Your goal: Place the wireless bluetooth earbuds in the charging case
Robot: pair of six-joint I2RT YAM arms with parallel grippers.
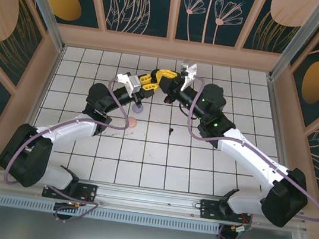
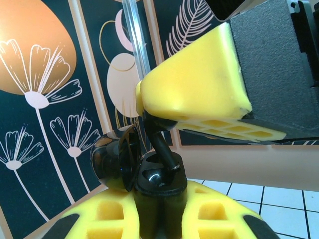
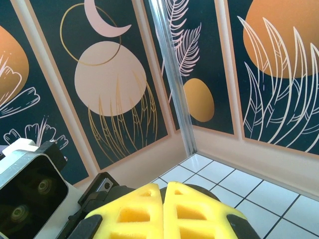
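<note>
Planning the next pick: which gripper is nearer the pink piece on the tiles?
Left. The left gripper hangs just beyond the pink piece; the right gripper is farther back and right.

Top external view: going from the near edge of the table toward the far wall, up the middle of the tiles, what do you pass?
mounting rail → small pink item → small purple item → left gripper and right gripper, tip to tip at roughly the same depth.

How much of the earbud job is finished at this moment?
Done: left tool holds the open black case. In hand: right tool seats a black earbud in it. Left: a black piece, a purple piece and a pink piece lie on the tiles.
</note>
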